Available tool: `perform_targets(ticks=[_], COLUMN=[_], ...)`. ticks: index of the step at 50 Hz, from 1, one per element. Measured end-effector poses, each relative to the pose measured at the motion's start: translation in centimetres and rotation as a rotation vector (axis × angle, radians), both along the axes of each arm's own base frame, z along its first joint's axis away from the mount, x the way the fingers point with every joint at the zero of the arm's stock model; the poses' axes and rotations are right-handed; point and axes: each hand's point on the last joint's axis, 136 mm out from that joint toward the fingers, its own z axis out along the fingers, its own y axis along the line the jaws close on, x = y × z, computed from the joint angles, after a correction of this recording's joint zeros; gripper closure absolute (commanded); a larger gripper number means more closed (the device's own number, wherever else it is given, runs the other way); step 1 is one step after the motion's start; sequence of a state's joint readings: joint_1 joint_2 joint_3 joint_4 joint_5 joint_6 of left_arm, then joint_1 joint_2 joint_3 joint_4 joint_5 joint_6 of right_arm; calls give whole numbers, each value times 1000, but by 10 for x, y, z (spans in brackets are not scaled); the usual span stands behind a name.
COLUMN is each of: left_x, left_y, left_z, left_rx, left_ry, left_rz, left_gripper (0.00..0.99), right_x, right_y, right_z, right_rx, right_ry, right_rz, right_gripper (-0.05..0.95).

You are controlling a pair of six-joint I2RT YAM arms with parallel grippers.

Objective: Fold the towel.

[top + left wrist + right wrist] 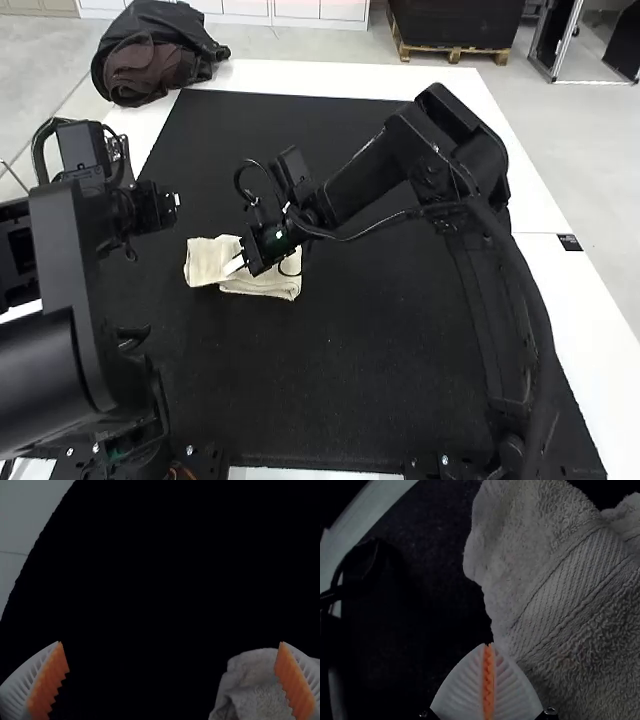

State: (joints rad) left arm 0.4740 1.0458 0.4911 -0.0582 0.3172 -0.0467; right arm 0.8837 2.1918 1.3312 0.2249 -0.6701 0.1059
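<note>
Right gripper is closed at the edge of the towel, left of centre in the high view, left gripper is spread wide, and folding seems under way, so next move should lay this edge neatly.

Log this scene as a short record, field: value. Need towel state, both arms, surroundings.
towel: cream, layered into a compact piece with uneven edges; fold count unclear
surface: black mat on a white table
left end effector: open, above the mat beside the towel
right end effector: pads together, at the towel; whether cloth is pinched between them is unclear
right arm: extended across the middle
other: dark bundle at the table's far left corner
</note>
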Motion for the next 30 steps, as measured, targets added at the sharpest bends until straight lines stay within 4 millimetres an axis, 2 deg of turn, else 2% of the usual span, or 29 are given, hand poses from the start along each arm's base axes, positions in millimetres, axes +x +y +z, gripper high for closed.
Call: perform_targets(ticks=[12,20,30], left_x=[2,2,4], left_y=[1,2,3], left_z=[2,4,6], left_rx=[8,11,16], left_ry=[-11,-16,-27], left_rz=[3,3,3], left_gripper=[30,30,30], right_x=[24,39,42], right_y=[-5,-15,-15], right_z=[1,-15,-31], right_rx=[41,26,29], right_ry=[-34,-22,-29], right_rz=[-39,-73,-75], right_gripper=[920,920,920])
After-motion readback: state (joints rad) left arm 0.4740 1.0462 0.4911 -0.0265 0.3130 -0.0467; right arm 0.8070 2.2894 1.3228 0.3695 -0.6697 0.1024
